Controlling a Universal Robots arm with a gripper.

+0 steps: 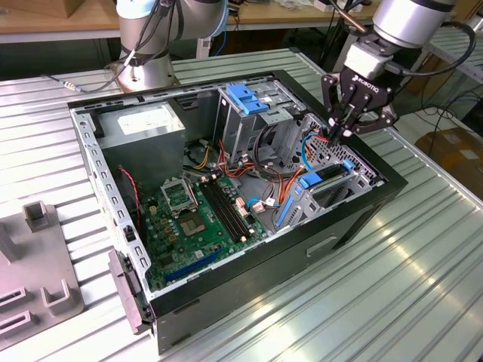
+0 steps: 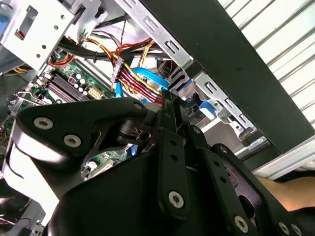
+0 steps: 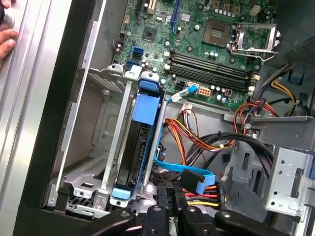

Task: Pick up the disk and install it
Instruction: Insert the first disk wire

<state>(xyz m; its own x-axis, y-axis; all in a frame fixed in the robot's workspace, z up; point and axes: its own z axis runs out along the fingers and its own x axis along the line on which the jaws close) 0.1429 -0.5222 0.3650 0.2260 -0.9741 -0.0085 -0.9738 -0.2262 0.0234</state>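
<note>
The disk [image 3: 147,111], a dark drive in a bright blue carrier frame, stands on edge in the metal bay at the side wall of the open computer case [image 1: 362,207]. In the exterior view the disk [image 1: 312,179] lies in the bay at the case's right end. My gripper [image 1: 333,134] hangs just above that bay with its fingers together, tips among the red, yellow and blue cables [image 3: 199,189]. In both wrist views the gripper [image 3: 171,197] [image 2: 165,97] looks shut, beside the disk's end and apart from it.
An upright metal cage with a blue top [image 1: 253,102] stands behind the bay. The motherboard [image 1: 196,211] and power supply [image 1: 143,128] fill the case. A grey fixture [image 1: 38,260] sits on the slatted table's left. A person's hand [image 3: 6,34] rests outside the case wall.
</note>
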